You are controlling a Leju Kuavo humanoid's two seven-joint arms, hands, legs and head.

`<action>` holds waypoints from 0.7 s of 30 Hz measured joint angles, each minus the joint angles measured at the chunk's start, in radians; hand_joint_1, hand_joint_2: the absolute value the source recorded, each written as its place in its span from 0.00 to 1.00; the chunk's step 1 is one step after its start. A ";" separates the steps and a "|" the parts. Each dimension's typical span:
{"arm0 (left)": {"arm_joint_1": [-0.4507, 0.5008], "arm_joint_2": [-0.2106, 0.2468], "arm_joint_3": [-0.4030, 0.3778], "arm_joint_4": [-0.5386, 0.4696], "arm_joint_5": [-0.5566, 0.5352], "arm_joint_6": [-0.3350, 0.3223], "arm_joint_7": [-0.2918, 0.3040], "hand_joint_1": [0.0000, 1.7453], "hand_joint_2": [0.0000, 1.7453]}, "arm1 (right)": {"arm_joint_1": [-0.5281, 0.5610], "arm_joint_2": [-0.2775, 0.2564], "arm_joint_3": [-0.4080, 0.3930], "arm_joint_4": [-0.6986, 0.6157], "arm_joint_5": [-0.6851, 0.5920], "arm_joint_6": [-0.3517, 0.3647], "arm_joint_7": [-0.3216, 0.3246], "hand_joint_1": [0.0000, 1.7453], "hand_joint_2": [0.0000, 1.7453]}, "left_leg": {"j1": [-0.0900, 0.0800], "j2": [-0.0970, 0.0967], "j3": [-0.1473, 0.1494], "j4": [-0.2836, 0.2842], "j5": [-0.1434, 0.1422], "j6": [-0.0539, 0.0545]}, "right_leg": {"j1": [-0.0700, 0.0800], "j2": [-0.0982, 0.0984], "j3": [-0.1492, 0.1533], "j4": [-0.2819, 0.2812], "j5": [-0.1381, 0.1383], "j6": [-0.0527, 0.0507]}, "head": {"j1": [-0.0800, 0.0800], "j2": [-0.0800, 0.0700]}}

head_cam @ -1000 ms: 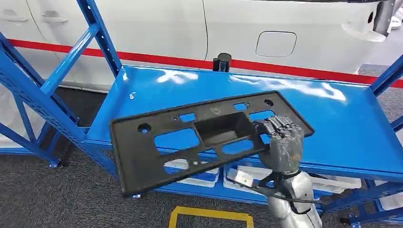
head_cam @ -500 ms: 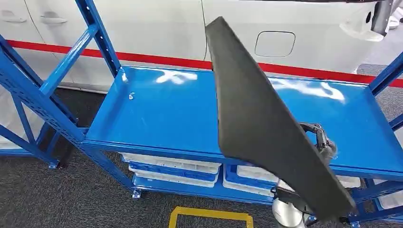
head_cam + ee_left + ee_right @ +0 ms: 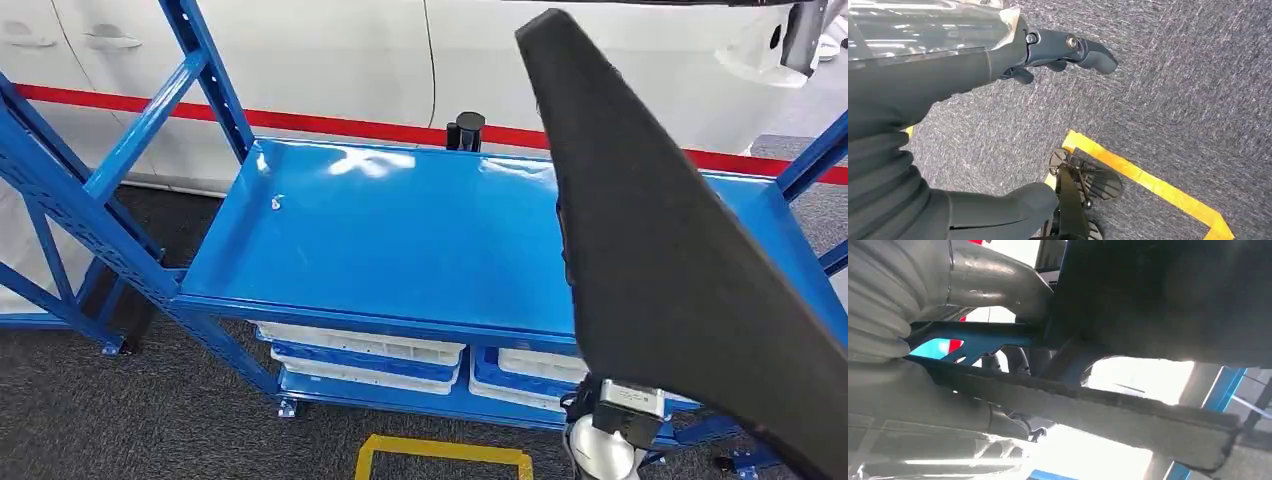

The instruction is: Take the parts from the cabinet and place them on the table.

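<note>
A large black plastic panel (image 3: 660, 260) stands tilted on edge at the right of the head view, its plain back toward me, lifted above the blue shelf (image 3: 400, 230). It hides my right hand there; the silver wrist (image 3: 610, 430) shows below it. In the right wrist view my right hand (image 3: 938, 305) grips the panel (image 3: 1158, 295), with the thumb (image 3: 998, 280) pressed against its edge. My left hand (image 3: 948, 75) hangs over grey carpet with its fingers (image 3: 1068, 47) spread and nothing in it.
The blue rack has slanted uprights (image 3: 210, 70) on the left and white trays (image 3: 360, 350) on the lower level. A black post (image 3: 467, 130) stands at the shelf's far edge before a white car (image 3: 330, 60). Yellow tape (image 3: 440, 450) marks the floor.
The panel was lying flat over the shelf in my right hand; it has swung up onto its edge and moved right and nearer to the camera.
</note>
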 joint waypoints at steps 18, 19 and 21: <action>-0.002 -0.007 0.014 0.006 -0.001 0.010 0.000 0.00 1.00 | -0.027 -0.003 0.007 0.035 0.061 -0.023 0.025 1.00 1.00 | 0.004 0.006 0.013 -0.025 0.017 0.032 | -0.013 0.000 -0.077 0.170 -0.085 0.005 | 0.004 0.000; -0.002 -0.010 0.014 0.006 -0.001 0.010 0.000 0.00 1.00 | -0.027 -0.005 0.006 0.040 0.061 -0.023 0.028 1.00 1.00 | 0.004 0.006 0.012 -0.024 0.017 0.032 | -0.015 0.000 -0.114 0.250 -0.114 0.004 | 0.003 0.000; -0.002 -0.012 0.014 0.006 -0.002 0.011 0.003 0.00 1.00 | -0.027 -0.008 0.002 0.053 0.062 -0.023 0.032 1.00 1.00 | 0.006 0.006 0.011 -0.024 0.017 0.030 | -0.019 0.000 -0.144 0.314 -0.125 0.015 | 0.003 0.000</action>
